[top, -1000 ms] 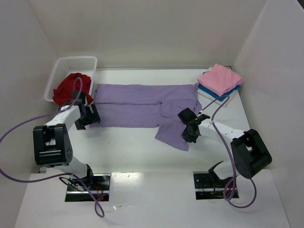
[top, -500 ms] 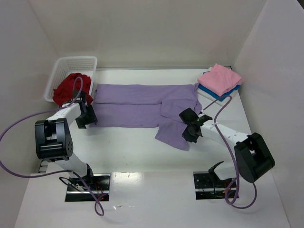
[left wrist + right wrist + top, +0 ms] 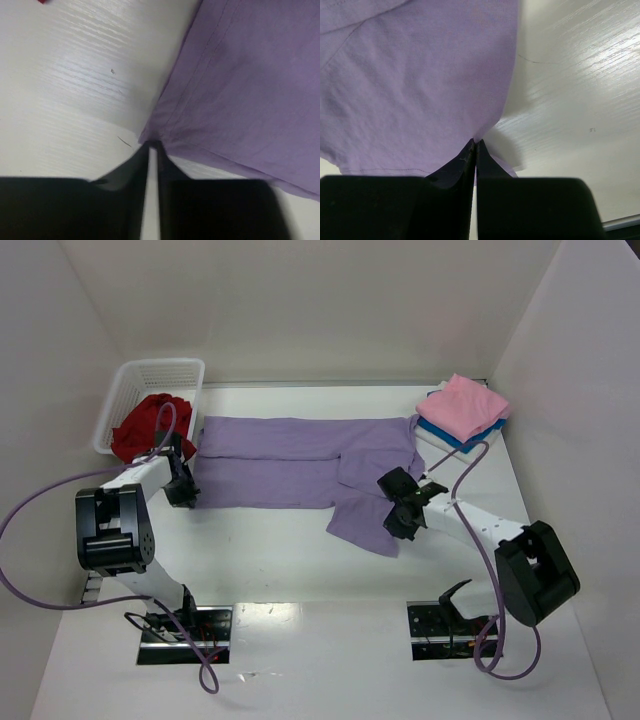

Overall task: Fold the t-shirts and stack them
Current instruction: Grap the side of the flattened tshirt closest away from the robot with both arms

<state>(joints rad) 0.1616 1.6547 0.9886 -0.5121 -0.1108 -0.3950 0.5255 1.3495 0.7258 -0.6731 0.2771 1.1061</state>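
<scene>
A lavender purple t-shirt (image 3: 290, 465) lies spread across the table's middle, partly folded lengthwise, one sleeve flopping toward the front right. My left gripper (image 3: 186, 492) is shut on the shirt's near left corner (image 3: 152, 139). At the shirt's right side my right gripper (image 3: 398, 508) is shut on its edge (image 3: 479, 136). A pink t-shirt (image 3: 463, 405) rests folded on a bright blue one (image 3: 448, 436) at the back right. The deep red t-shirt (image 3: 143, 425) is bunched in the basket.
The white lattice basket (image 3: 160, 375) stands at the back left, close to my left arm. White walls enclose the table on three sides. Both arms' purple cables loop outward over the table's sides.
My left gripper moved slightly toward the back and closed on the purple shirt's corner. The right gripper stayed shut on the shirt's edge, hardly moving.
</scene>
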